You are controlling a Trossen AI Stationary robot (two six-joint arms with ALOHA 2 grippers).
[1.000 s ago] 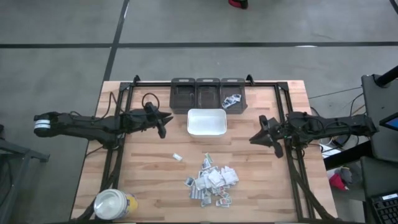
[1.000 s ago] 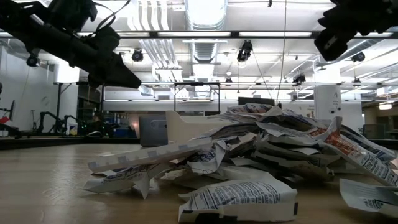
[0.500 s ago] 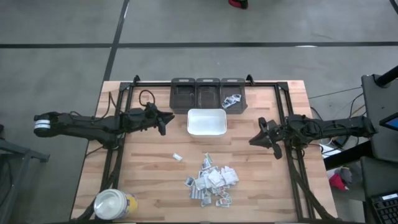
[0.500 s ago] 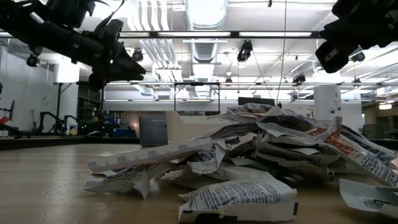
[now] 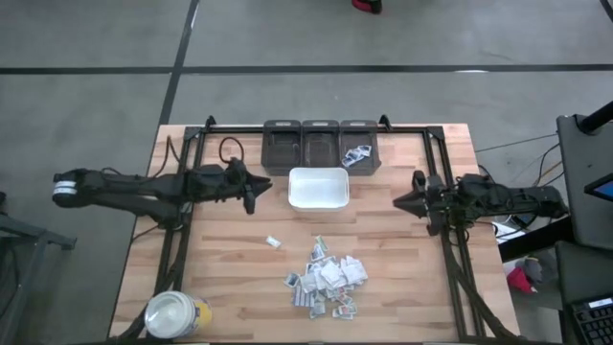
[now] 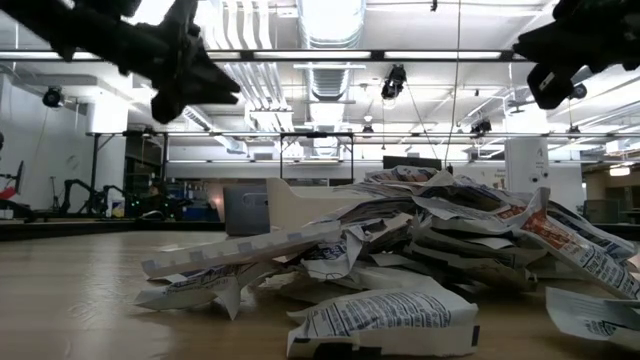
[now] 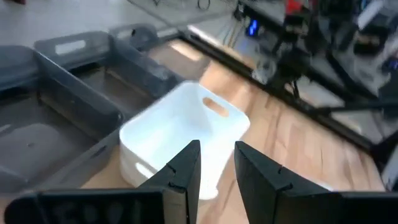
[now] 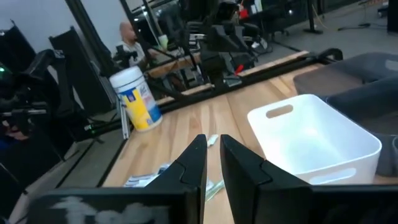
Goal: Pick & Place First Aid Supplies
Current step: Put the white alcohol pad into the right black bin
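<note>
Dark and slender, the right gripper now sits farther toward the right edge of the table than a second ago, its arm drawn back; in the low view it has moved slightly down. The left gripper points at the tray as before, but its fingers have rolled from the earlier flat wedge shape and sit higher in the low view. Neither gripper holds anything. In the left wrist view the left fingers stand with a clear gap between them; in the right wrist view the right fingers are nearly together, leaving only a narrow slit.

Pale wooden planks with visible seams form the table, bordered by a dark metal frame. Grey concrete floor surrounds it. The low view shows a large hall behind with ceiling ducts and strip lights.

First aid supplies lie in a loose heap on the front half of the table, well apart from both grippers: small flat paper packets, creased, white with printed text. One single packet lies apart, left of the heap. A white rectangular plastic tray with a handle slot stands between the grippers. Three grey bins line the rear edge; the rightmost contains a few packets. A yellow jar with a white lid stands at the front left corner.
</note>
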